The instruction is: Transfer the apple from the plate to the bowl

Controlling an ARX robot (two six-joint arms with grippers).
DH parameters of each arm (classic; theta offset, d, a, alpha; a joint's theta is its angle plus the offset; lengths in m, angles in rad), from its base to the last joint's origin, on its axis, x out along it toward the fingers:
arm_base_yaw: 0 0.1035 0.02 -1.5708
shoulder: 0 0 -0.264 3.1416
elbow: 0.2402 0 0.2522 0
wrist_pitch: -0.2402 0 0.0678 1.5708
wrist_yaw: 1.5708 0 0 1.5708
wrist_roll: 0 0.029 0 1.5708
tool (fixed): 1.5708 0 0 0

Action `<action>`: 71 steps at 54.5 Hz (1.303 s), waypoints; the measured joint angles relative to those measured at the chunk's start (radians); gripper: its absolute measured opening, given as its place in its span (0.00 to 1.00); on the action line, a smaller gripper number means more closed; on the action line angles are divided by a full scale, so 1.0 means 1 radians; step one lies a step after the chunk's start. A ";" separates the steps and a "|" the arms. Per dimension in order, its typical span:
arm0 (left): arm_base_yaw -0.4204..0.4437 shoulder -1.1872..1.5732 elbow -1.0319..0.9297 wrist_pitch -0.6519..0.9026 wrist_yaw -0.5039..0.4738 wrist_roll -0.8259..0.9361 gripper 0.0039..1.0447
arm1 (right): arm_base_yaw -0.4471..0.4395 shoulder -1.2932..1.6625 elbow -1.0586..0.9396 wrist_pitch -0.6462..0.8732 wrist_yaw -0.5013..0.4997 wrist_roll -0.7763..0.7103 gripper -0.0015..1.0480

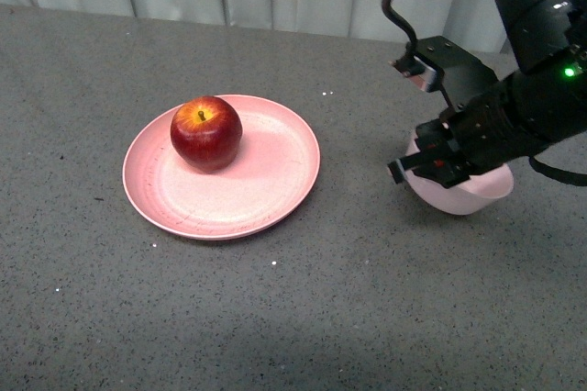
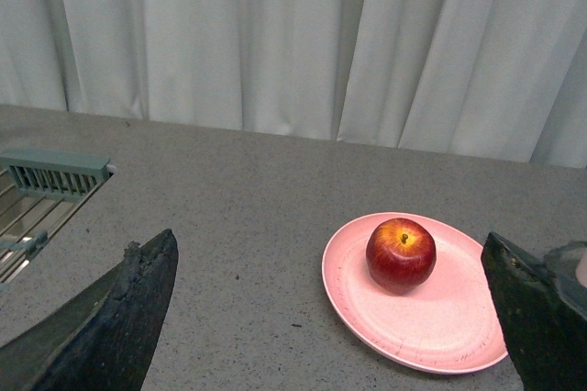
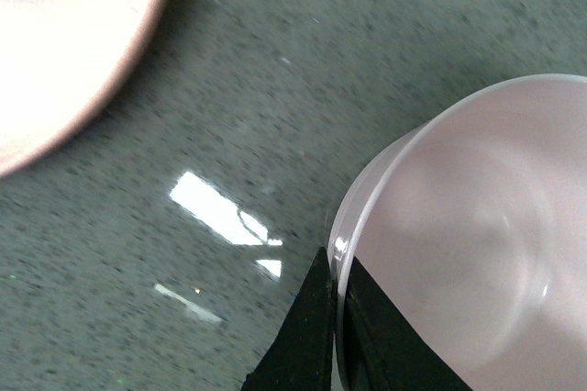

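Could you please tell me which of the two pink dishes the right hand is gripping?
The small, deep, pale pink bowl: the right hand pinches its rim. The wide, shallow plate lies apart from it, carrying the apple.

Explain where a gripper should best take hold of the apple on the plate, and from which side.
Grip the apple across its widest middle, coming straight down from above. It sits upright, stem up, on the plate, with bare plate around it, so fingers can drop on either side. Higher up, its round glossy skin would probably slip.
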 joint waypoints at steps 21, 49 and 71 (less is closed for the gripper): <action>0.000 0.000 0.000 0.000 0.000 0.000 0.94 | 0.111 0.070 0.094 -0.001 -0.014 0.043 0.01; 0.000 0.000 0.000 0.000 0.000 0.000 0.94 | 0.119 0.089 0.106 0.026 -0.013 0.081 0.53; 0.000 0.000 0.000 0.000 0.000 0.000 0.94 | 0.048 -0.257 -0.163 0.348 0.100 0.113 0.91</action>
